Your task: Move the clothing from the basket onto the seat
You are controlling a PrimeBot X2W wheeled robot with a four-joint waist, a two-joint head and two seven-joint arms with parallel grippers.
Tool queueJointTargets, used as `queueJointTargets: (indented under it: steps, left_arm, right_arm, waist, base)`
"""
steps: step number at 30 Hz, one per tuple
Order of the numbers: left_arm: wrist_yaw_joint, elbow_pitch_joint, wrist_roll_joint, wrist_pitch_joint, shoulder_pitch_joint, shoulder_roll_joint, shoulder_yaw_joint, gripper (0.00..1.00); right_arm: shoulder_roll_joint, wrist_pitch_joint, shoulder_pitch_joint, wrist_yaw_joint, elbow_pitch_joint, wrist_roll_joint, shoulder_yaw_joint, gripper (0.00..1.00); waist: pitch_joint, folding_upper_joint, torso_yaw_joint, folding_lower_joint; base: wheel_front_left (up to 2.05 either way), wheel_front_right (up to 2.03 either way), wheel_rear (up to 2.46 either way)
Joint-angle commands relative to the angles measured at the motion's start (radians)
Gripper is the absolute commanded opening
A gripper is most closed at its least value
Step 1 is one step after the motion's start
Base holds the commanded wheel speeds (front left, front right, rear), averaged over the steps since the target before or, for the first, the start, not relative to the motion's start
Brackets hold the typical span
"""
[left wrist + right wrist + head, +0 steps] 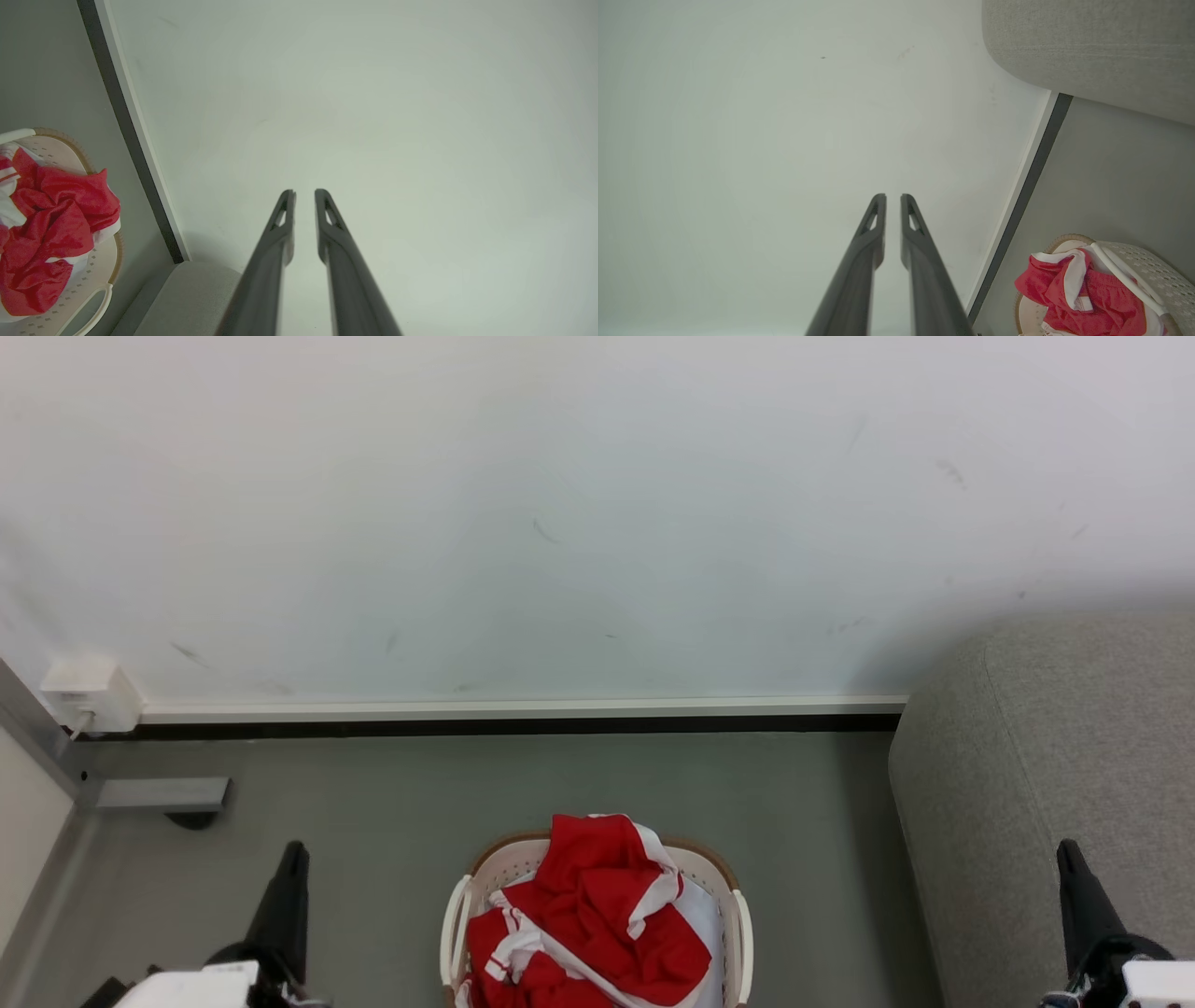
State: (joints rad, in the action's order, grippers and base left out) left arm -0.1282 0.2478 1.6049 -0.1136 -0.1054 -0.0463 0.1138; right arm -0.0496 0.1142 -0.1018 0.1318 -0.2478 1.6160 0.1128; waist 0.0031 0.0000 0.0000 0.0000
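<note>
Tools both stand narrow and empty: left tool (pixel 303 193) and right tool (pixel 893 198) point towards the white wall (pixel 560 523), either side of the basket (pixel 455 915). Red clothing (pixel 597 905) lies heaped inside it, on the floor (pixel 373 803), near the grey seat (pixel 1046 756).

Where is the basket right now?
The basket sits on the floor at the head view's bottom centre, holding the clothing, left of the grey seat.

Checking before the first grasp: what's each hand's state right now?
Left hand: closed, holding nothing.
Right hand: closed, holding nothing.
</note>
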Motion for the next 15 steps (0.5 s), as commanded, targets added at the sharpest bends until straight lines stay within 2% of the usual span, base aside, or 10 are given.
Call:
queueJointTargets:
  steps: [1,8,15]
  left_arm:
    - [0.0,0.004,0.0,0.001,0.003,0.002,-0.001,1.0]
    - [0.005,0.031,-0.008,0.022,0.03,0.01,-0.014,1.0]
    - [0.004,0.031,-0.042,0.057,0.032,0.008,-0.023,1.0]
  right_arm:
    - [0.001,-0.001,0.003,0.0,-0.004,0.0,-0.002,1.0]
    - [0.011,-0.022,0.024,0.0,-0.034,-0.015,-0.027,1.0]
    - [0.01,-0.057,0.016,0.0,-0.031,-0.091,-0.06,1.0]
  waist:
    - [0.0,0.0,0.0,0.0]
    - [0.0,0.0,0.001,0.0]
    - [0.001,0.0,0.004,0.0]
  base:
    - [0.0,0.0,0.0]
    - [0.0,0.0,0.0]
    - [0.0,0.0,0.0]
